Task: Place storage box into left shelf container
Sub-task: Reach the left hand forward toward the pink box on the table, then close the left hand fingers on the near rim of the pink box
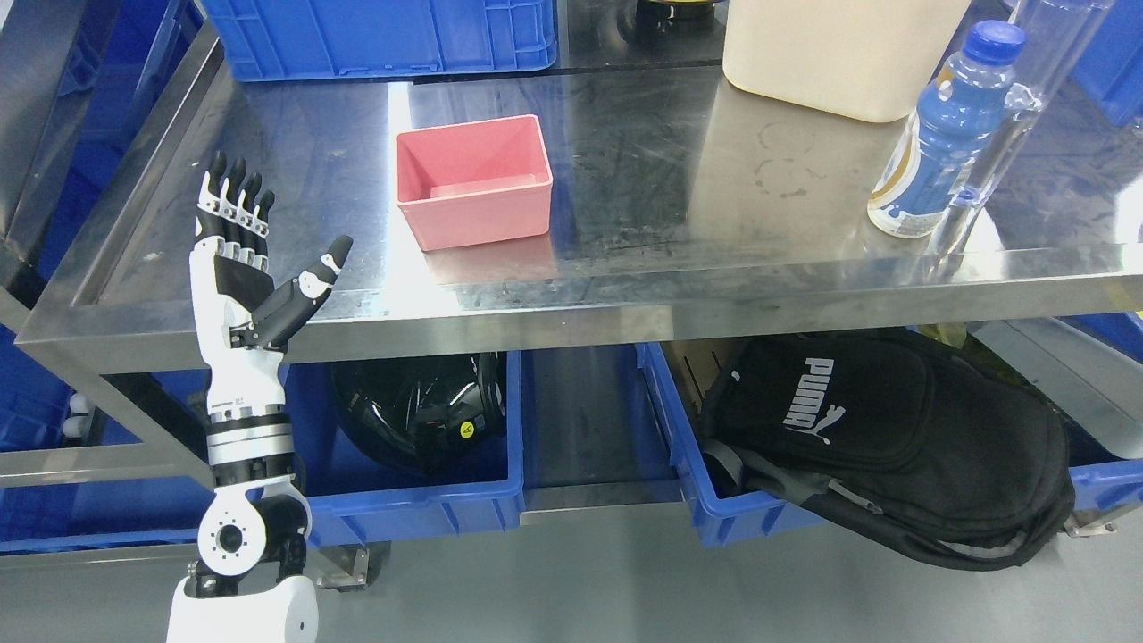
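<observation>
So the left robot hand (pixel 254 268) is up at the front-left edge of the steel surface (pixel 295 143), fingers straight and spread with the thumb out, holding nothing. The pink storage box (pixel 473 181) sits empty and upright on that surface, well off to the hand's right and further back, not touching anything. The right arm isn't in the shot at all.

Stuff I'd worry about: the box is thin-walled and open-topped on slick metal, so a sloppy pinch probably just shoves it back instead of lifting it. Also the left blue bin (pixel 420 500) down below already has a black helmet (pixel 415 415) in it, so there isn't much room, and the box has to duck under the surface's front lip to get there. Easy to clip the edge or drop it on the floor.

Readable text: the black backpack (pixel 893 438) in the right bin (pixel 714 509) says PUMA with the cat logo. The label on the blue bottle (pixel 946 134) is too blurry to read.
</observation>
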`<state>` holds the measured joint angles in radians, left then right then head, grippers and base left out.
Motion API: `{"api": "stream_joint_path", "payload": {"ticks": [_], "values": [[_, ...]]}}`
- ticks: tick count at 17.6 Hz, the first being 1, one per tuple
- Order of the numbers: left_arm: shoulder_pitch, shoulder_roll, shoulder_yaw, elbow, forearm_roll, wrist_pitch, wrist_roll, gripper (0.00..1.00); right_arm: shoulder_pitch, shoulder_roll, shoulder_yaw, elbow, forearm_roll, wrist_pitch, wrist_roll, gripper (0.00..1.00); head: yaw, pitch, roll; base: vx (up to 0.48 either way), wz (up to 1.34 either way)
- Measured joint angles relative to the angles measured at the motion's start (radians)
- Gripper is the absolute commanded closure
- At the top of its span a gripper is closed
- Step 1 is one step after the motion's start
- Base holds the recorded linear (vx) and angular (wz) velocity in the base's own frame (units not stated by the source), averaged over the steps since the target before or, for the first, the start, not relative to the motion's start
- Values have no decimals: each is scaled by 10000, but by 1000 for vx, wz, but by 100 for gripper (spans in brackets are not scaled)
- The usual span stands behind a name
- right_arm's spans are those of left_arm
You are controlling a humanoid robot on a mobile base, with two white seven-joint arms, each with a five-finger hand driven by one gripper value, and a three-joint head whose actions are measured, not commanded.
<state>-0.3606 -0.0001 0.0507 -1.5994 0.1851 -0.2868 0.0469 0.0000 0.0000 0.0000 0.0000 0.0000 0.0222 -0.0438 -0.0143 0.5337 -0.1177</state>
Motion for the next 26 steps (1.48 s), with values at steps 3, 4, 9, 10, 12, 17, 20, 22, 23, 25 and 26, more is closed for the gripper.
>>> {"api": "stream_joint_path", "payload": {"ticks": [3,4,9,10,12,17,20,22,23,25,26], "values": [[-9,0,93,2,3,55,-32,0,0,0,0,0,0,0,0,0,0,-1,0,0,0],[-40,0,135,7,4,78,-49,0,0,0,0,0,0,0,0,0,0,-1,0,0,0],[-858,435,518,25,-3,385,-2047,0,0,0,0,0,0,0,0,0,0,-1,0,0,0],[-1118,641,593,27,-11,621,-2915,0,0,0,0,0,0,0,0,0,0,0,0,0,0],[-1700,1023,695,38,-100,1200,-4564,0,0,0,0,0,0,0,0,0,0,0,0,0,0],[-3297,2120,482,128,-1308,2108,-8728,2,0,0,0,0,0,0,0,0,0,-1,0,0,0],[-4034,2521,46,213,-1907,2822,-9500,3,1,0,0,0,0,0,-29,0,0,0,0,0,0],[-4516,2724,-348,324,-2282,3235,-9706,5,1,0,0,0,0,0,-38,0,0,0,0,0,0],[-4742,2823,-547,390,-2467,3407,-9756,6,0,0,0,0,0,0,-38,0,0,-1,0,0,0],[-5115,2974,-917,523,-2734,3678,-9850,7,0,0,0,0,0,0,-13,0,0,0,0,0,0],[-5292,3043,-1123,593,-2842,3839,-9966,7,1,0,0,0,0,0,-8,0,0,0,0,0,0]]}}
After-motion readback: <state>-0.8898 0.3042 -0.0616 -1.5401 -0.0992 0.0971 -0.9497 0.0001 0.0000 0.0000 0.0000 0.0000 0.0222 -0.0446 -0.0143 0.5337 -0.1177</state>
